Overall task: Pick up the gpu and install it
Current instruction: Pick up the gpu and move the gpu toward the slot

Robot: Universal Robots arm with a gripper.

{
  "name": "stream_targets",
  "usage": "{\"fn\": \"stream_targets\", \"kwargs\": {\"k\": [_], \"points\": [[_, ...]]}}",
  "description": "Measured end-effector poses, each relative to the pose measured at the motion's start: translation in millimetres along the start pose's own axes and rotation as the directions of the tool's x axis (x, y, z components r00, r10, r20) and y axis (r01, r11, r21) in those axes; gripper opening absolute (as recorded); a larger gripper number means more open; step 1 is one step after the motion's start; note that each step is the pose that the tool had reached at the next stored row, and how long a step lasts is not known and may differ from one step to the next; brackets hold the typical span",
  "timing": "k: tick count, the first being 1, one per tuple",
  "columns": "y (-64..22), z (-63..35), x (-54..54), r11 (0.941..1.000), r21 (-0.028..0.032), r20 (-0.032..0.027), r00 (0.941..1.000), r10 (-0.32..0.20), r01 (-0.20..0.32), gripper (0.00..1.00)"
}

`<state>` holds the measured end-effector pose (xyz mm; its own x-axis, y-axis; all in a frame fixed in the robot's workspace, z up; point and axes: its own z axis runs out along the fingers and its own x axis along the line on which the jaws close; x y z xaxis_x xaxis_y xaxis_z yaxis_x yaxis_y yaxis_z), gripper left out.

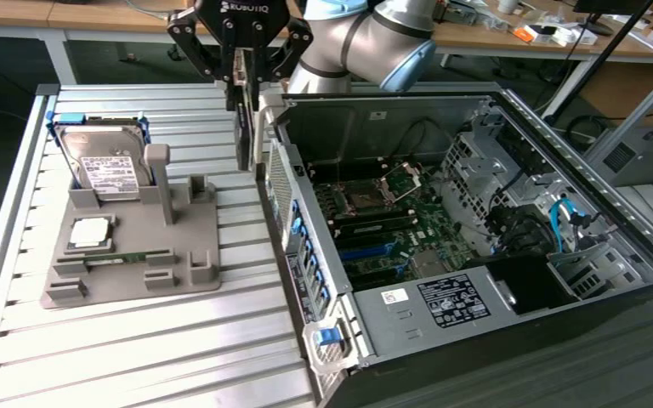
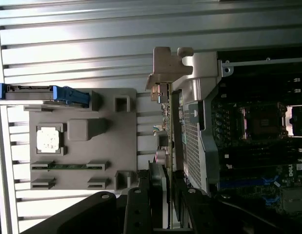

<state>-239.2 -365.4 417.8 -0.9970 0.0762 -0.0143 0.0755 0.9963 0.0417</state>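
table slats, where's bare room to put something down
Widest bare slats: from the holder down to the exterior view's bottom edge. A narrow strip runs between holder and case. Crowded where the gpu hangs beside the case's corner.

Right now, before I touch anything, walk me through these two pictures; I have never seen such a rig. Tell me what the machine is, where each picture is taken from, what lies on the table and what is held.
The machine is a robot arm with a gripper at its end. One picture comes from a camera standing off the arm. The other comes from a camera on the arm's wrist, looking along the gripper. An open computer case sits on the exterior view's right. On the left, on the slatted metal table, lies a grey holder. It carries a hard drive, a processor chip and a memory stick. The gripper is shut on a graphics card, holding it on edge in the air just outside the case's wall. The card is not yet installed.
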Motion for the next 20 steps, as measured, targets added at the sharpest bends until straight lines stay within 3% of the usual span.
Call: {"fn": "stream_targets", "kwargs": {"k": [7,8,12,13,20], "points": [[0.7,0.2,-9.6,1.0,0.0034,0.0002,1.0,0.0,0.0,0.3],[0.9,0.3,-11.7,1.0,0.0067,0.0005,1.0,0.0,0.0,0.3],[1.3,0.4,-16.2,0.9995,0.0301,0.0023,1.0,0.0,0.0,0.3],[1.3,0.4,-17.0,0.9995,0.0323,0.0025,1.0,-0.001,0.001,0.3],[1.8,0.5,-24.4,0.9994,0.0338,0.0025,1.0,-0.001,0.001,0.3]]}}
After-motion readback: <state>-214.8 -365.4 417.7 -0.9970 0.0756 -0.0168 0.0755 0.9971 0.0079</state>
